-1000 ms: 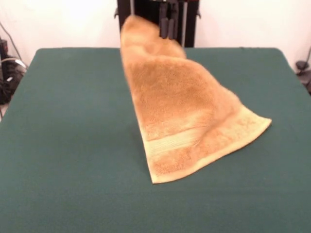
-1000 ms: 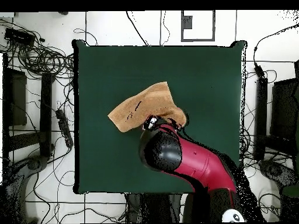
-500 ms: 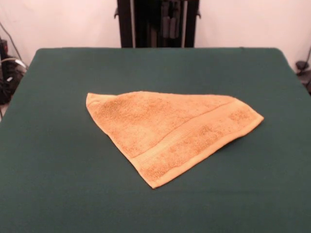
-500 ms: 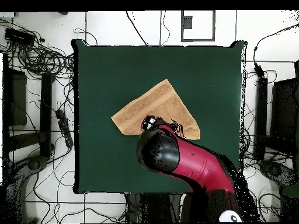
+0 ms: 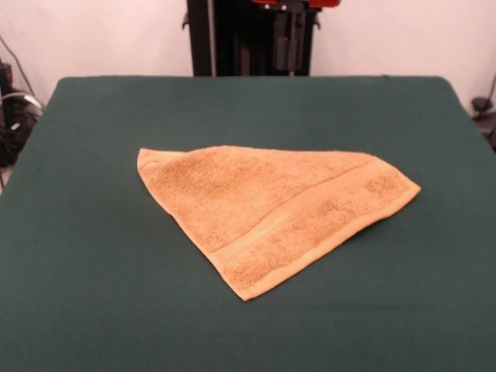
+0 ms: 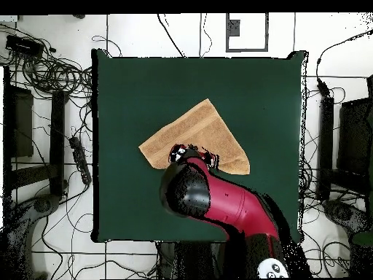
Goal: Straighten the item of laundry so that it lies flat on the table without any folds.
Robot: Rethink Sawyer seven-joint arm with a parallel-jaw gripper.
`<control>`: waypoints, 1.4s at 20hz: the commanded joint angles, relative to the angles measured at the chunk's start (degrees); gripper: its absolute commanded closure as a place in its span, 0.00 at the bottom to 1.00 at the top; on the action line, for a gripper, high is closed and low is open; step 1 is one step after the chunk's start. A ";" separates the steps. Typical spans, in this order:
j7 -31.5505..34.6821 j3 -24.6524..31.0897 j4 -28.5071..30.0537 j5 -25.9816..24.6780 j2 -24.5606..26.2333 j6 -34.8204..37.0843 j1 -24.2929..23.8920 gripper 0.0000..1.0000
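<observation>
The orange-tan towel [image 5: 263,205] lies on the green table [image 5: 85,287] near its middle, as a triangle: it is folded over on itself, with a woven band along its near right side. It also shows in the overhead view [image 6: 197,131], where the red and black arm [image 6: 218,204] covers its edge nearest the robot. My gripper [image 5: 289,54] hangs high above the table's far edge, in front of the black pedestal, open and empty, well clear of the towel.
Cables and dark equipment [image 6: 44,73] lie on the floor round the table. A cable bundle [image 5: 12,108] shows at the left edge of the front view.
One second ago my gripper held the towel up by a corner. It let go, the towel dropped flat as a folded triangle, and the gripper stayed high and shifted slightly right.
</observation>
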 commanded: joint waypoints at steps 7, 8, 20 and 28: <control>11.98 4.21 -5.24 4.60 10.20 3.47 6.38 1.00; 11.72 4.87 -5.98 4.96 11.08 3.13 6.20 1.00; 7.13 7.23 -13.57 1.94 18.55 -0.63 5.21 0.00; 5.69 7.13 -17.04 0.79 19.60 -1.02 4.45 0.00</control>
